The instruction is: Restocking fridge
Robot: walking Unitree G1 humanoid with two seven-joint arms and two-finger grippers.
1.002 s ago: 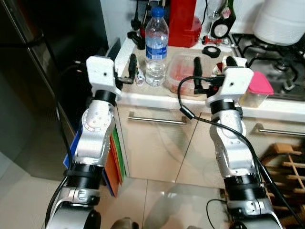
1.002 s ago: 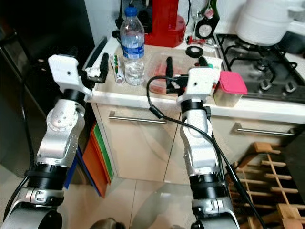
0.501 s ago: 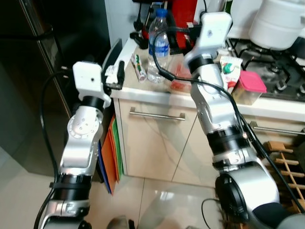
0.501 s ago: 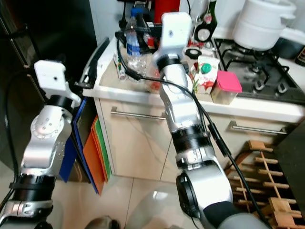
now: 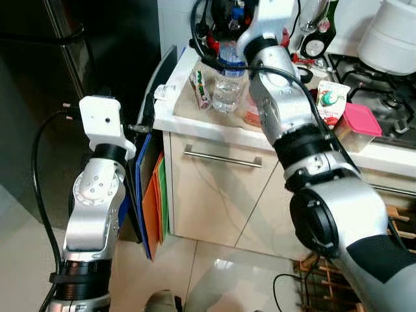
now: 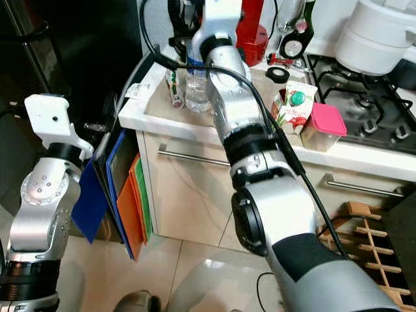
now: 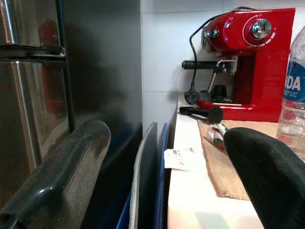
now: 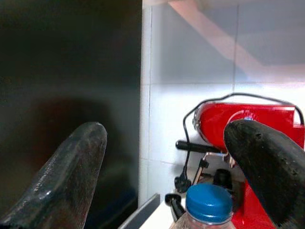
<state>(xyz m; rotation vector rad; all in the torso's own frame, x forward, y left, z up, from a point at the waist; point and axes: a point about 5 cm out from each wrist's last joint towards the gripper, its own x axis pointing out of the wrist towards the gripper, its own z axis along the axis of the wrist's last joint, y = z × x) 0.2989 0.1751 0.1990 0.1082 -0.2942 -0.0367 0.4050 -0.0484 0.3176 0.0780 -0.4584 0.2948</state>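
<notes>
A clear water bottle [image 5: 229, 88] with a blue cap [image 8: 209, 202] stands on the counter near its left end. My right arm [image 6: 221, 26] reaches up and over the counter. Its gripper [image 8: 167, 129] is open just above and in front of the bottle cap, with nothing between the fingers. The dark fridge [image 5: 97, 45] stands to the left of the counter, its door shut. My left gripper [image 7: 167, 131] is open and empty, held low at the counter's left corner beside the fridge side [image 7: 38, 95].
A milk carton [image 5: 328, 104], a pink-lidded tub [image 5: 361, 127], a clear food tub [image 5: 250, 114] and a tube [image 5: 201, 91] share the counter. A red coffee machine [image 7: 248, 62] stands behind, and a hob [image 6: 370, 97] lies to the right. Trays [image 5: 153, 195] stand between fridge and cabinet. A wine rack [image 6: 364, 227] sits low right.
The view has swung left toward the fridge. My right arm rose from the counter's front edge to above the bottle. My left arm dropped back to the counter's left corner.
</notes>
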